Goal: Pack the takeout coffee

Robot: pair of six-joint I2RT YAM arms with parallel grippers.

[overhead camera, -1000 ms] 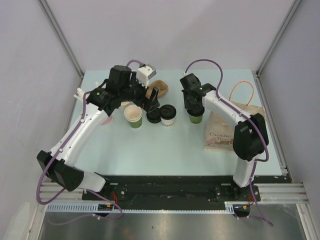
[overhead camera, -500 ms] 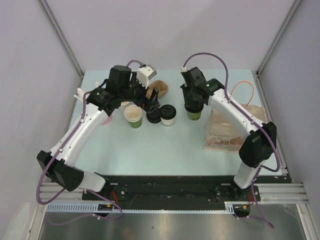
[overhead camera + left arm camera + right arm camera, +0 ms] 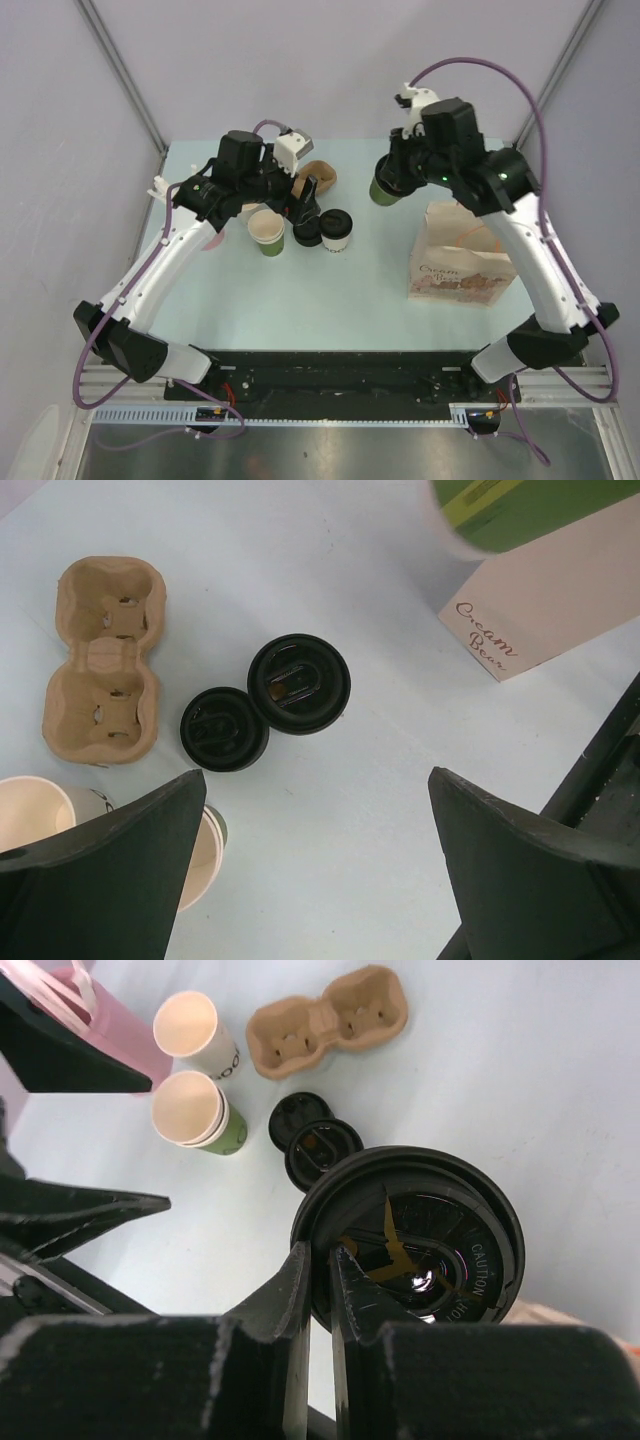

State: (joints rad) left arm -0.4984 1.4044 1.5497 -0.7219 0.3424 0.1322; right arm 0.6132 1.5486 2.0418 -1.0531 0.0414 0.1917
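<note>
Top external: R gripper (image 3: 320,1275) clamped on green cup (image 3: 381,190), up off table (image 3: 300,300), by paper bag (image 3: 455,265). L gripper (image 3: 315,865) fingers apart, above white lidded cup (image 3: 299,683) nr carrier (image 3: 105,660).

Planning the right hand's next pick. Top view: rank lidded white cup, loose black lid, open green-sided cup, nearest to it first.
1. Lidded white cup, mid-table, closest to the right hand holding the green cup.
2. Loose black lid, just past that cup.
3. Open green-sided cup, farthest, by the left arm.
</note>
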